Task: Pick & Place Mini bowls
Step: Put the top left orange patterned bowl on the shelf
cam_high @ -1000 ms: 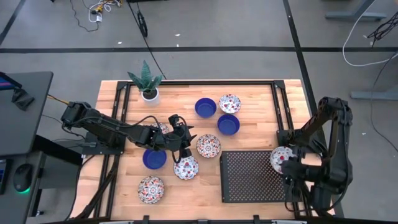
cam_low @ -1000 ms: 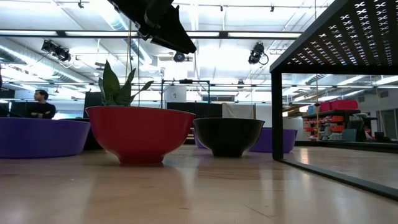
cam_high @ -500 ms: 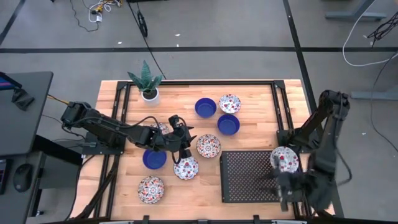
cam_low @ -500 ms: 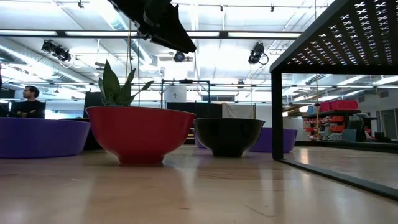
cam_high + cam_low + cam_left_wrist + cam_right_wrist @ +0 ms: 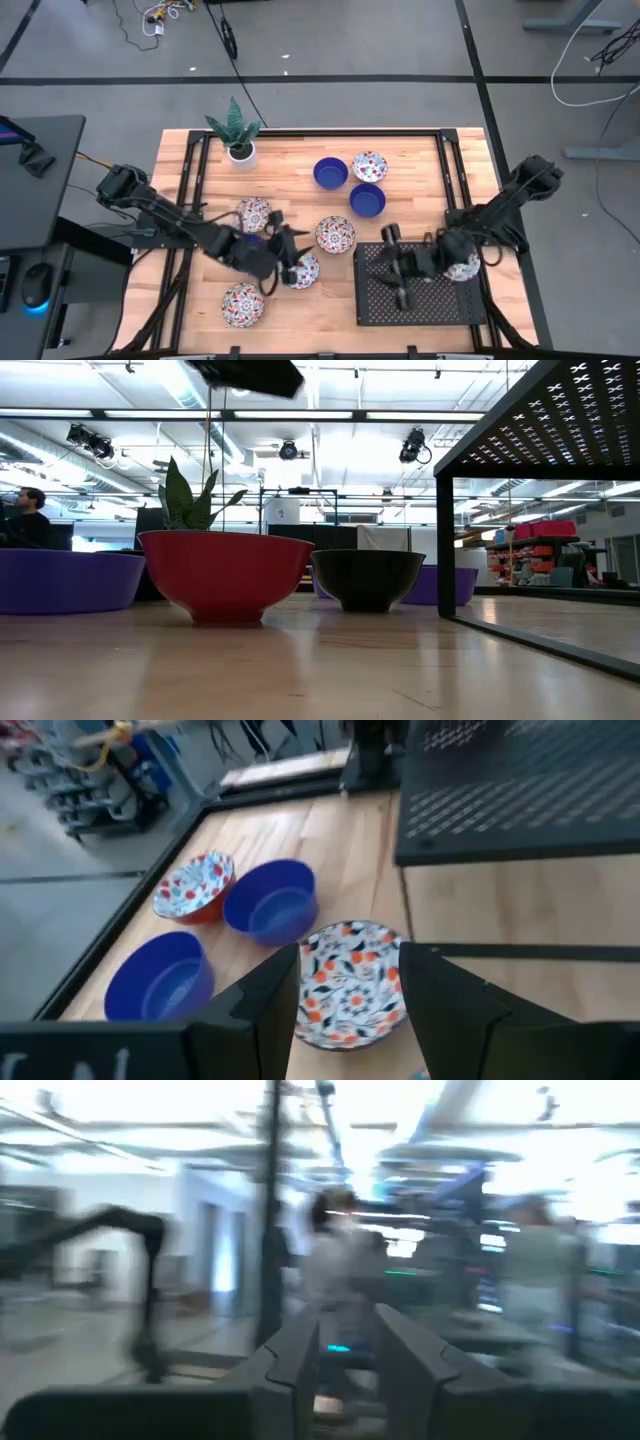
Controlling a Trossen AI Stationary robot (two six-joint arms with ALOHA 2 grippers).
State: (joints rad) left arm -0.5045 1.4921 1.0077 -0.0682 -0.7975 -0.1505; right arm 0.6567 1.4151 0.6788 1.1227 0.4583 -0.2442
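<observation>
Several mini bowls stand on the wooden table: floral ones (image 5: 335, 234), (image 5: 253, 213), (image 5: 243, 303), (image 5: 369, 165) and blue ones (image 5: 330, 172), (image 5: 367, 199). One more floral bowl (image 5: 464, 266) sits on the right part of the black perforated rack (image 5: 420, 300). My left gripper (image 5: 292, 255) hovers open above a floral bowl (image 5: 303, 272); between its fingers the left wrist view shows the floral bowl (image 5: 345, 982) ahead. My right gripper (image 5: 386, 262) reaches out over the rack's left part. Its fingers (image 5: 295, 1365) stand a little apart with nothing between them.
A potted plant (image 5: 238, 135) stands at the far left. A blue bowl (image 5: 247, 245) lies partly hidden under my left arm. The rack fills the near right of the table. In the low view, bowls (image 5: 225, 575), (image 5: 365, 580) stand in a row beside the rack's leg (image 5: 444, 545).
My right arm has swung from the table's near right corner toward the left, out across the rack; the floral bowl stays on the rack's right part. My left gripper has moved toward the table's near edge, from beside the blue bowl to above a floral one.
</observation>
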